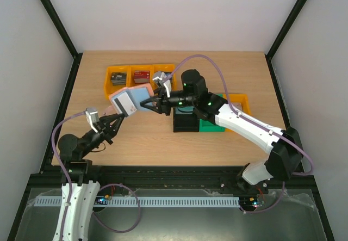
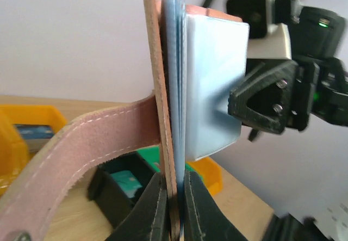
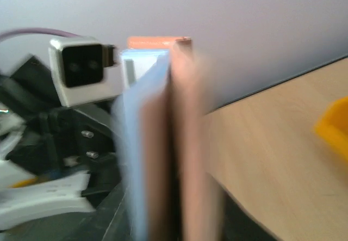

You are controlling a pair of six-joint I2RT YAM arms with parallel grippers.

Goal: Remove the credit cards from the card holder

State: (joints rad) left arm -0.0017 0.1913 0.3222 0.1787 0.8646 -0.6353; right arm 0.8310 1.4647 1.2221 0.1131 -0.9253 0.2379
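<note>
Pinches the card holder (image 1: 129, 100) by its lower edge in the left gripper (image 2: 175, 185), aloft above the table (image 1: 163, 140). Meets its pale blue side with the right gripper (image 1: 149, 104), partly spread. Seemingly mid-extraction: needs a nip on one card, then a straight pull.

A yellow divided bin (image 1: 108, 83) sits on the wooden table (image 1: 163, 146), its left compartment holding a dark grey item (image 1: 118, 78), its middle one a red-topped item (image 1: 141, 76), its right one something blue. To the right of that bin and nearer the front stands a black box (image 1: 184, 123), a green tray (image 1: 213, 127) touching its right side and a second yellow bin (image 1: 240, 97) just right of the tray.
</note>
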